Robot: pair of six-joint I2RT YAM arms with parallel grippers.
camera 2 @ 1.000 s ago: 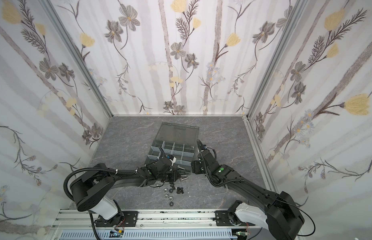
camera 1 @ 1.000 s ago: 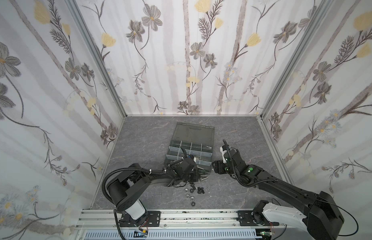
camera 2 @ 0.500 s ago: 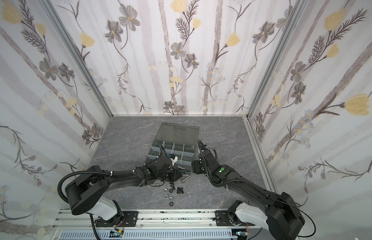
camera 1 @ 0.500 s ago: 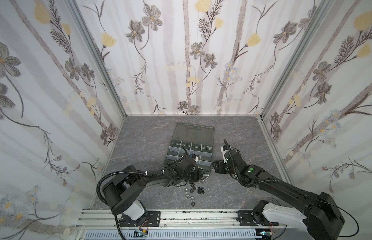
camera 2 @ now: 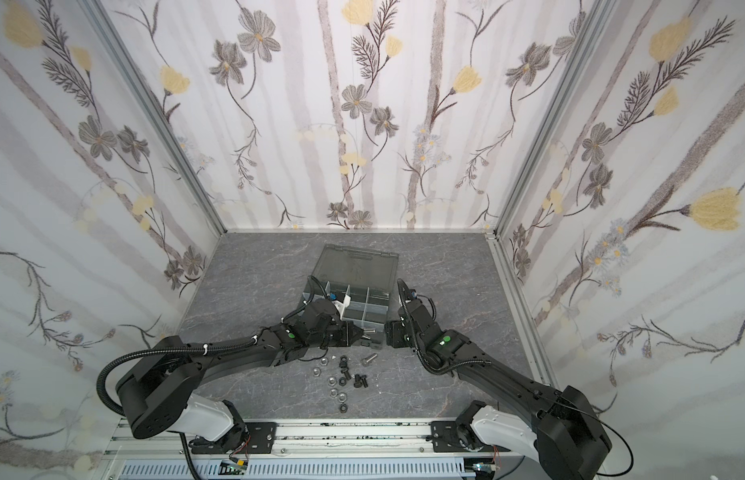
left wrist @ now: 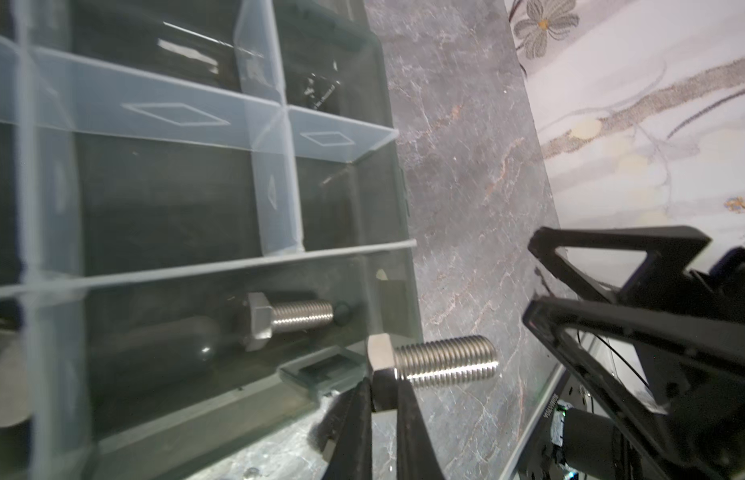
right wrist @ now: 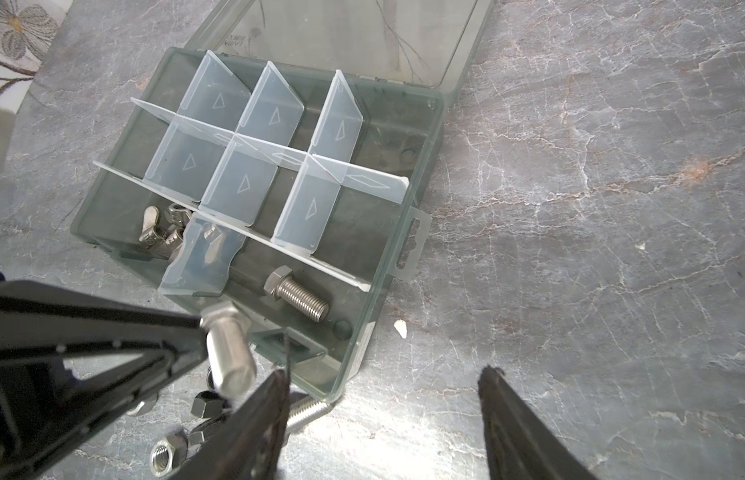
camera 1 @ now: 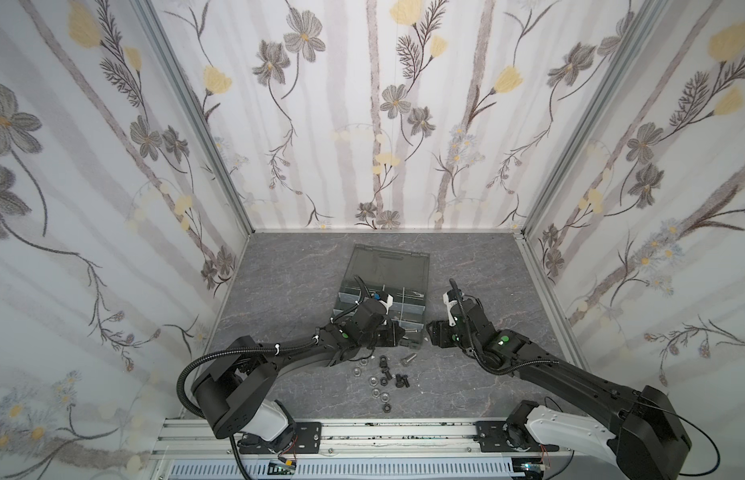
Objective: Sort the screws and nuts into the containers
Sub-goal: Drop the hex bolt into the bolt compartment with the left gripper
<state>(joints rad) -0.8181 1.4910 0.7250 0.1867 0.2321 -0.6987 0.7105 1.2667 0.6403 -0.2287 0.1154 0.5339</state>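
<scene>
My left gripper (left wrist: 383,382) is shut on the head of a silver screw (left wrist: 441,360), held level just outside the organiser box's front wall (left wrist: 238,399); it also shows in both top views (camera 1: 411,331) (camera 2: 368,332). Another silver screw (right wrist: 298,297) lies in the front right container, and wing nuts (right wrist: 159,228) lie in the front left one. My right gripper (right wrist: 383,374) stands open over bare floor by the box's front right corner. Loose nuts (camera 1: 375,380) and black screws (camera 1: 400,380) lie on the floor in front of the box.
The box's smoky lid (camera 1: 387,264) lies open behind the cells. One loose silver screw (camera 1: 409,359) rests near the box's front corner. The two grippers are close together. Wallpapered walls enclose the grey floor, and a metal rail (camera 1: 362,436) runs along the front.
My left gripper has moved away from the loose parts toward the box's front cells with the silver screw in it, and its arm has swung lower. The right arm has not moved.
</scene>
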